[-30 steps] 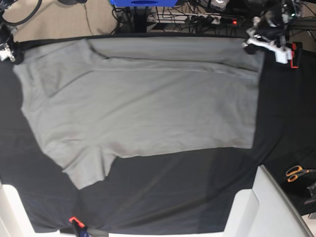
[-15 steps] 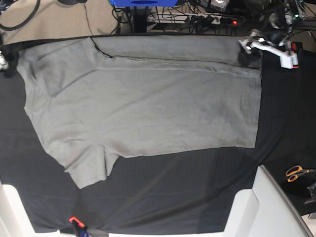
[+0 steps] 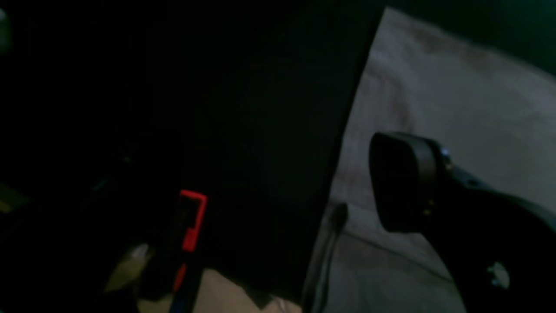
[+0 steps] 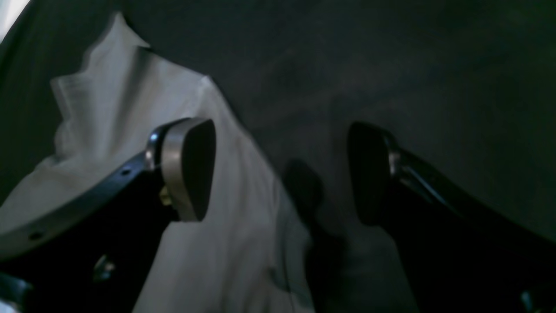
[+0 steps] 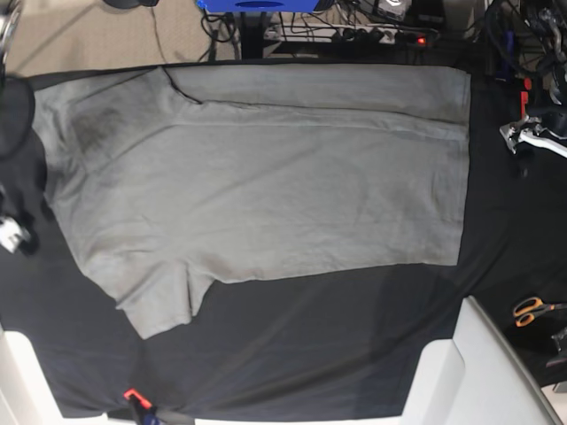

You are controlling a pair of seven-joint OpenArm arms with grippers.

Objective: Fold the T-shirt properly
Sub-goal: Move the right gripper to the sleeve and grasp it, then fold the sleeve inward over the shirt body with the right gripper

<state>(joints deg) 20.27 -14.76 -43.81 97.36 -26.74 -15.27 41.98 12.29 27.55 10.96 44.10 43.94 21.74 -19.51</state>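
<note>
The light grey T-shirt [image 5: 266, 177] lies flat on the black cloth [image 5: 310, 345], its far long edge folded over as a band and one sleeve pointing to the near left. My left gripper [image 5: 529, 133] hovers off the shirt's right edge over black cloth; its wrist view shows one dark finger [image 3: 404, 182] above the T-shirt's hem [image 3: 456, 87], with nothing against it. My right gripper [image 4: 282, 174] is open at the shirt's left edge [image 5: 12, 232], one finger over the T-shirt [image 4: 130, 108], the other over black cloth, and nothing lies between them.
Orange-handled scissors [image 5: 532, 310] lie at the right edge. White blocks [image 5: 487, 372] stand at the near corners. A red clamp [image 5: 133, 394] grips the cloth's near edge, another red clamp [image 3: 191, 221] its right end. Cables and a power strip [image 5: 372, 34] run along the back.
My left gripper let go of the shirt's far right corner and drew off right and nearer. My right gripper moved from the far left corner down the left edge. The folded band lies flat.
</note>
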